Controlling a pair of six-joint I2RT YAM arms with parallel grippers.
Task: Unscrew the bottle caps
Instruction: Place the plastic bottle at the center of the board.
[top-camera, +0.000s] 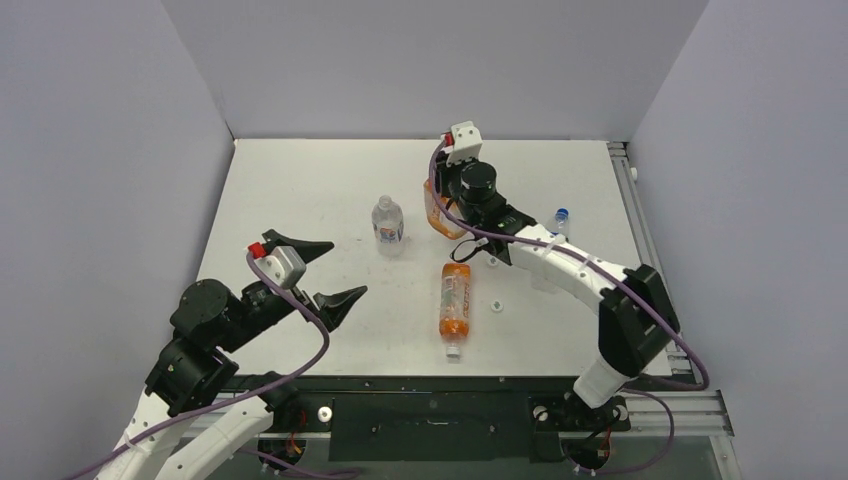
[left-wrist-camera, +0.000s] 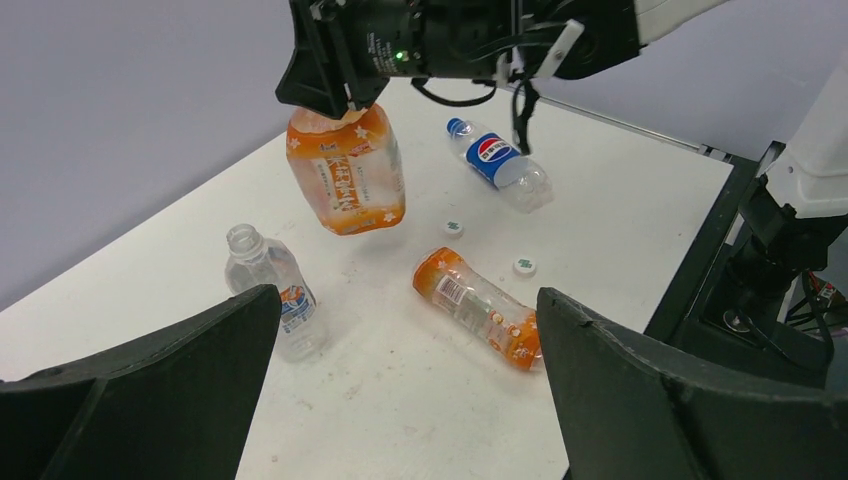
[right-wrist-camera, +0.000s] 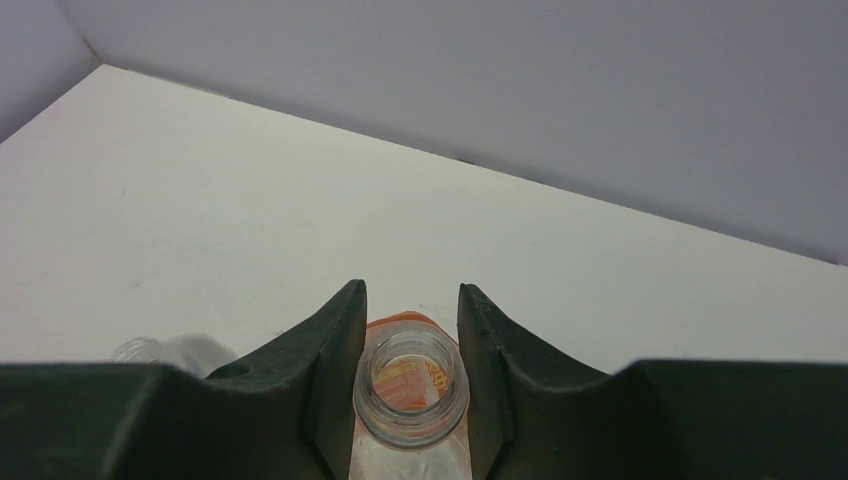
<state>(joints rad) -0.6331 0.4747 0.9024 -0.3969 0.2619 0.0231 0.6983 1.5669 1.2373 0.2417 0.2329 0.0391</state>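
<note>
My right gripper (right-wrist-camera: 411, 292) is shut on the bare, capless neck of the wide orange bottle (right-wrist-camera: 411, 395). The left wrist view shows that bottle (left-wrist-camera: 347, 170) hanging tilted just above the table. My left gripper (left-wrist-camera: 408, 300) stands wide open and holds nothing, high over the table at the near left (top-camera: 318, 270). A clear bottle (top-camera: 388, 225) stands upright without a cap. The slim orange bottle (top-camera: 455, 298) lies on its side. A Pepsi bottle (left-wrist-camera: 497, 162) lies further right with its blue cap (left-wrist-camera: 457, 126) on. Two loose white caps (left-wrist-camera: 453, 228) (left-wrist-camera: 524, 266) rest on the table.
The white table (top-camera: 300, 190) is walled in grey at the back and sides. A metal rail (top-camera: 640, 230) runs along its right edge. My right arm (top-camera: 590, 275) reaches over the right half of the table, above the lying Pepsi bottle.
</note>
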